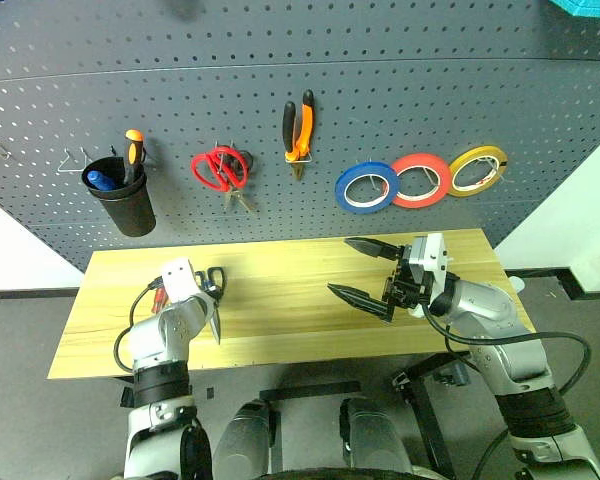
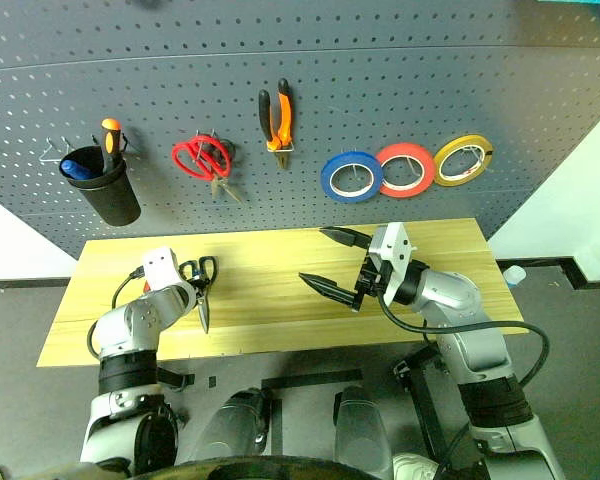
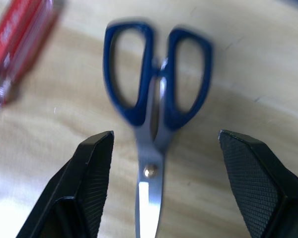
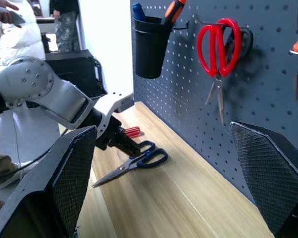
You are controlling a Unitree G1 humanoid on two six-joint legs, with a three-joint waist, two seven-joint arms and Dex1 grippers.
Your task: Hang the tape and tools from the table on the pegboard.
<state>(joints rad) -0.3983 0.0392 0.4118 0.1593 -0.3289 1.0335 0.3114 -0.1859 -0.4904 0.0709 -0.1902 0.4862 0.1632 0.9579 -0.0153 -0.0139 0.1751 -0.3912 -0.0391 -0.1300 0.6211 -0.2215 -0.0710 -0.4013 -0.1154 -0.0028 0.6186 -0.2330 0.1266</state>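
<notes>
Left gripper [image 3: 161, 191] stood nearest lens, fingers spread, nothing gripped. Blue-handled scissors [image 3: 156, 114] lay flat on table [image 1: 280, 320], lower left of head view, long axis running between fingers, handles away. Right gripper [image 1: 365, 270] released, well apart; left arm nearer.

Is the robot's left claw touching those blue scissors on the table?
Apart. In the left wrist view, both fingers stand wide of the blue scissors, with bare table between.

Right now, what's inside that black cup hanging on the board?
The black cup holds an orange-handled tool and something blue poking above its rim. Their lower ends are hidden by the cup's wall.
</notes>
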